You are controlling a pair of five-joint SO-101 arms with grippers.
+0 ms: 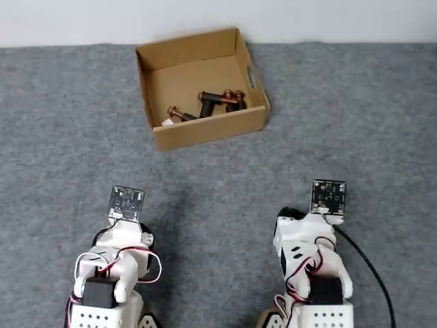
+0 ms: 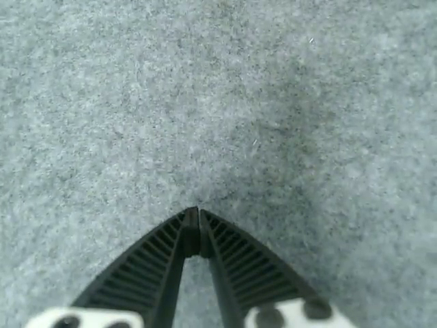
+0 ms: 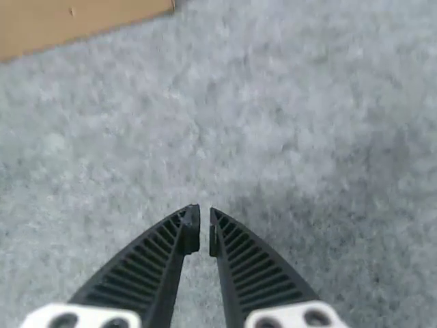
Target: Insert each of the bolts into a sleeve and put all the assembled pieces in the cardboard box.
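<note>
Several assembled pieces [image 1: 220, 101] lie inside the cardboard box [image 1: 205, 134] at the far side of the grey felt mat [image 1: 355, 123]. Coppery bolt heads poke out of dark sleeves, and the long axes point different ways. I cannot count them exactly where they overlap. I find no loose bolt or sleeve on the felt, so I judge the task essentially finished. My left claw [image 2: 199, 232] is clenched on nothing, its tips meeting over bare felt. My right claw [image 3: 204, 232] is also closed and empty, with only a sliver between its tips, and a corner of the box [image 3: 68, 24] sits well ahead of it. Both claws are near my edge of the table, well apart from the box, which lies ahead and between them. The left one looks somewhat the nearer. If any piece needed nudging, I would reach forward and inward with that claw and close across the sleeve's axis.
</note>
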